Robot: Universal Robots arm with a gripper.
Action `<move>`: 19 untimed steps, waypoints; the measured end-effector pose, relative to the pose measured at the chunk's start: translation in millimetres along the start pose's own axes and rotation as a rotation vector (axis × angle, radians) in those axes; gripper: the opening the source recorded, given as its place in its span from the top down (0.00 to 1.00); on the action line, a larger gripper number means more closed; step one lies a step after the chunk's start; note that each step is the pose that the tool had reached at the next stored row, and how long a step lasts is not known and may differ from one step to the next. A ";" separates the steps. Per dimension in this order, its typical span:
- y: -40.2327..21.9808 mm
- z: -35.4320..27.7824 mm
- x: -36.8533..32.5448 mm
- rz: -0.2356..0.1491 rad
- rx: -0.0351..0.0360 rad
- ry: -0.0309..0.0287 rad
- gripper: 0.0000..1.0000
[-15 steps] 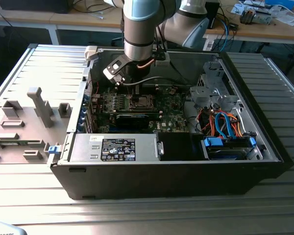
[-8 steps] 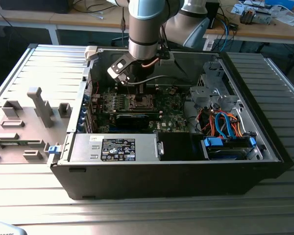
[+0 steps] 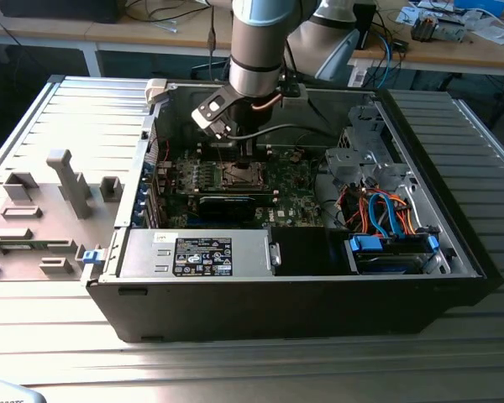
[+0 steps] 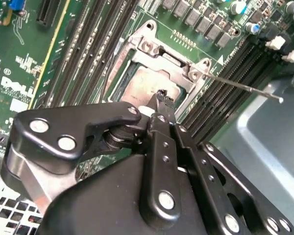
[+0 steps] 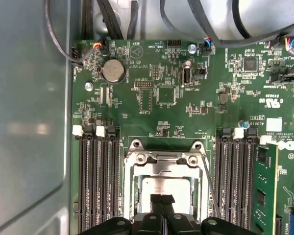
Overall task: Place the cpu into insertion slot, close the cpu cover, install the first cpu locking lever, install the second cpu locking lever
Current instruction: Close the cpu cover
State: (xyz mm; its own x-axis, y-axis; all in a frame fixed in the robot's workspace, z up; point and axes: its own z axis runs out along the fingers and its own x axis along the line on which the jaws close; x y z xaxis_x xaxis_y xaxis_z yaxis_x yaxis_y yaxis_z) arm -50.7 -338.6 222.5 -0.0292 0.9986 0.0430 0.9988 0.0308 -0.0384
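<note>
In the exterior view, one arm (image 3: 256, 50) reaches down into one open computer case (image 3: 454, 252) lying on a slatted metal table (image 3: 235, 361). Its gripper (image 3: 244, 149) hangs over the insertion slot (image 3: 239, 175) near the middle of the green board (image 3: 298, 197). One grey box (image 3: 202, 256) with one black label lies along the case edge nearest the camera.

In the second wrist view, the fingertips (image 4: 161, 98) are clenched tip to tip just above the one cpu (image 4: 144, 85). It lies in the slot, with the cpu cover (image 4: 152, 46) folded flat around it. One thin locking lever (image 4: 245, 88) sticks out over the long black slots (image 4: 225, 73).

In the first wrist view, one coin battery (image 5: 112, 72), one memory card (image 5: 264, 186) and one white sticker (image 5: 273, 124) sit on the printed board.
</note>
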 end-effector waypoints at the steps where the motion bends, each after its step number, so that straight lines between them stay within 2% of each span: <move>1: 0.2 -2.6 0.1 0.000 0.0004 0.0002 0.89; 5: -0.1 -22.1 1.0 0.000 0.0008 0.0001 0.89; 10: -0.6 -34.4 1.5 0.000 0.0009 -0.0011 0.89; 19: -0.6 -35.2 1.5 0.000 0.0008 -0.0020 0.89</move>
State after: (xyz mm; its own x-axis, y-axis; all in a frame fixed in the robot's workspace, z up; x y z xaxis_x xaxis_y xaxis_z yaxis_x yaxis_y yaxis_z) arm -50.0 -338.6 257.8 -0.0291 0.9987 0.0410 0.9988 0.0307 -0.0393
